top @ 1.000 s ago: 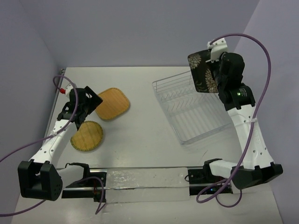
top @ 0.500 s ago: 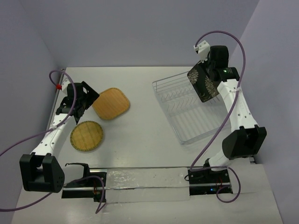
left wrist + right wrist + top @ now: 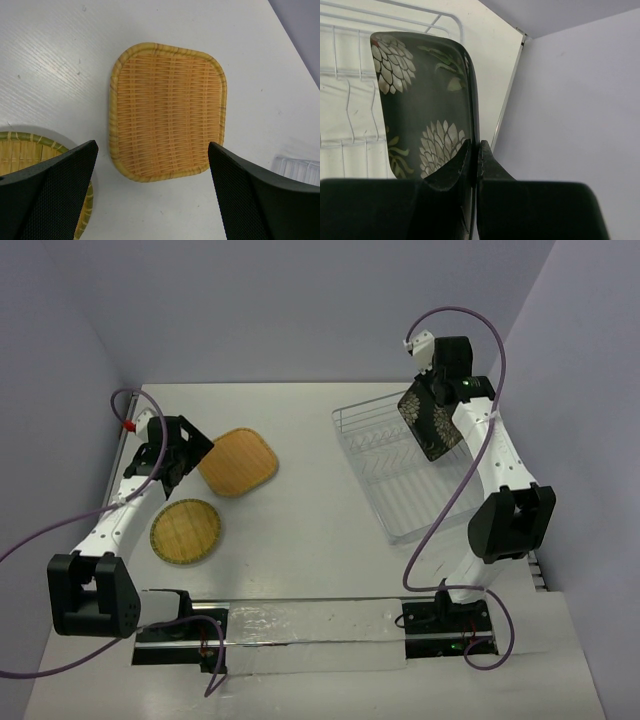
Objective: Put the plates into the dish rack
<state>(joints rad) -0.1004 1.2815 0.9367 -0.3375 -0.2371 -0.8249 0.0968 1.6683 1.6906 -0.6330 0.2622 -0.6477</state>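
Black plate [image 3: 431, 422] upright over rack [image 3: 395, 495]; orange plate [image 3: 238, 462], green plate [image 3: 186, 531] flat.

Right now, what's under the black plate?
The dish rack: the black plate hangs on edge over its far end, pinched by the right gripper. The visible tines hold nothing. The plate hides the part directly beneath it.
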